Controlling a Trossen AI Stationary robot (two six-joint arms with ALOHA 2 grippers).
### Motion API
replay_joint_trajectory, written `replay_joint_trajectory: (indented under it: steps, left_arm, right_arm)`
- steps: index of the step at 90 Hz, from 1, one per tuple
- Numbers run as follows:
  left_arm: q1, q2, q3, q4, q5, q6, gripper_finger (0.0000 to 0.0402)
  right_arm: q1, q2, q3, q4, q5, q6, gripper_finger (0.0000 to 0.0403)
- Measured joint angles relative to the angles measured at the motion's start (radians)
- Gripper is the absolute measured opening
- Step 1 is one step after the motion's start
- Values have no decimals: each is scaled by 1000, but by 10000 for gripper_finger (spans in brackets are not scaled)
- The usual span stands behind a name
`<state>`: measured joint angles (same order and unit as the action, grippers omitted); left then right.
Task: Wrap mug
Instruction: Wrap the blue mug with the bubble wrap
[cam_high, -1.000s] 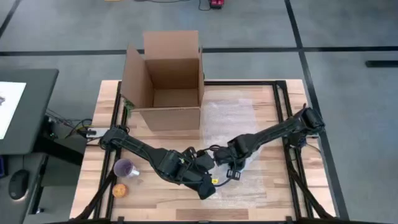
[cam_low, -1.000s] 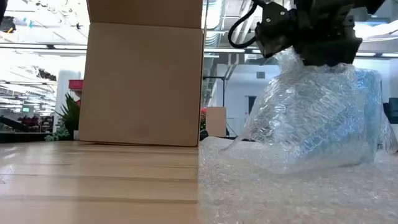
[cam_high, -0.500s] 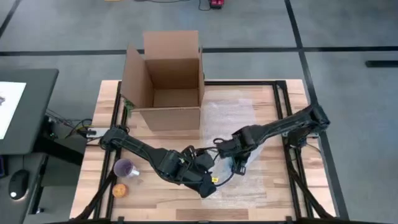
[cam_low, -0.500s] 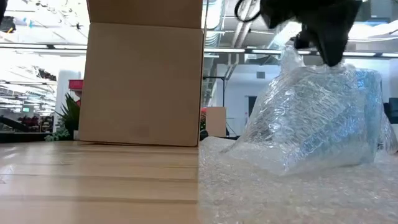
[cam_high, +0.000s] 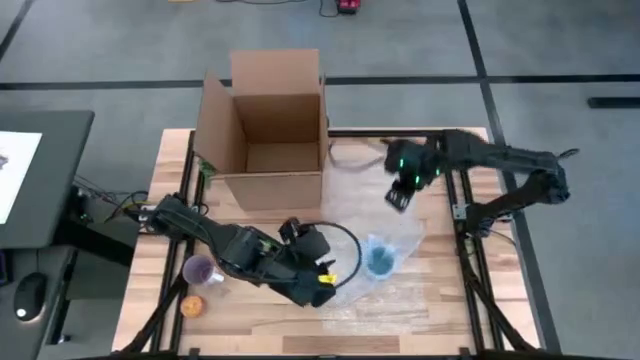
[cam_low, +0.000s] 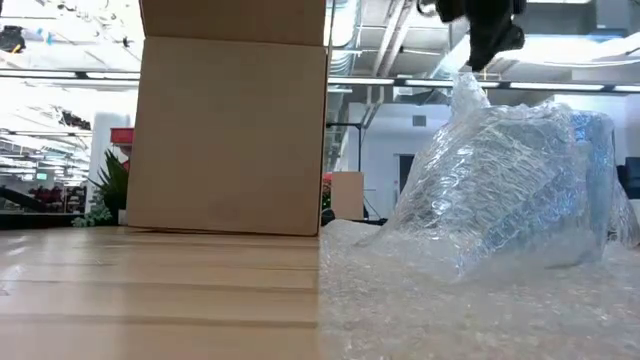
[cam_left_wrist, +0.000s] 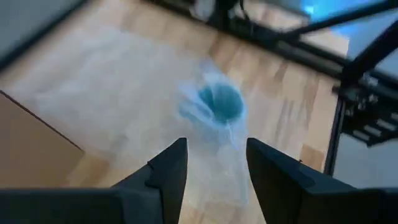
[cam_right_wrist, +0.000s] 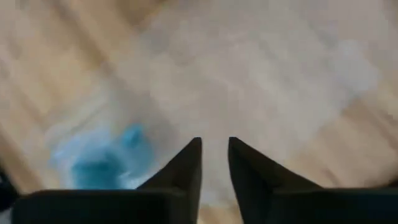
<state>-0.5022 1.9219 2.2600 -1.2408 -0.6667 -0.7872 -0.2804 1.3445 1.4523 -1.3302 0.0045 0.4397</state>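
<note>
Blue mug (cam_high: 381, 260) upright at about 5 o'clock of desk (cam_high: 440, 300) centre, mouth up, sitting on bubble wrap sheet (cam_high: 375, 190) with wrap bunched loosely around it. Low view: wrap (cam_low: 510, 190) tented up over mug, peak pulled toward top, blue showing through.

Left hand (cam_high: 322, 285) low over desk at 9 o'clock of mug, near it, not touching it. Left wrist view: fingers (cam_left_wrist: 168, 171) spread apart, nothing between them, mug (cam_left_wrist: 221, 102) ahead, seen through gap.

Right hand (cam_high: 400, 192) raised over wrap at 12 o'clock of mug, well apart from it. Right wrist view: fingers (cam_right_wrist: 186, 165) nearly closed, narrow gap only, nothing gripped; mug (cam_right_wrist: 102, 165) as blue blur off to one side. Low view: a dark hand above wrap peak, tips just at or above it; contact unclear.

Open cardboard box (cam_high: 270, 130) at 11 o'clock of desk, flaps up, inside bare as far as visible. Purple cup (cam_high: 202, 270) at 8 o'clock edge of desk, orange round object (cam_high: 193, 305) just beside it at its 6 o'clock. Black cable (cam_high: 345, 240) looping between left arm and mug.
</note>
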Motion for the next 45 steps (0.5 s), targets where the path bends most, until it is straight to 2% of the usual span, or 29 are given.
replay_joint_trajectory:
  steps: [10,21,35,45]
  left_arm:
    - [-17,-46,0,-6,0,63,146]
    - [-50,-98,0,-43,7,102,146]
    - [-71,-169,0,-104,-4,87,146]
    - [-70,-196,0,-112,-72,76,146]
  right_arm:
    - [-142,0,-52,49,3,-28,130]
    - [-273,0,-168,137,-13,-35,167]
    - [-372,1,-332,297,-60,-104,199]
    - [-438,38,-422,421,-69,-159,209]
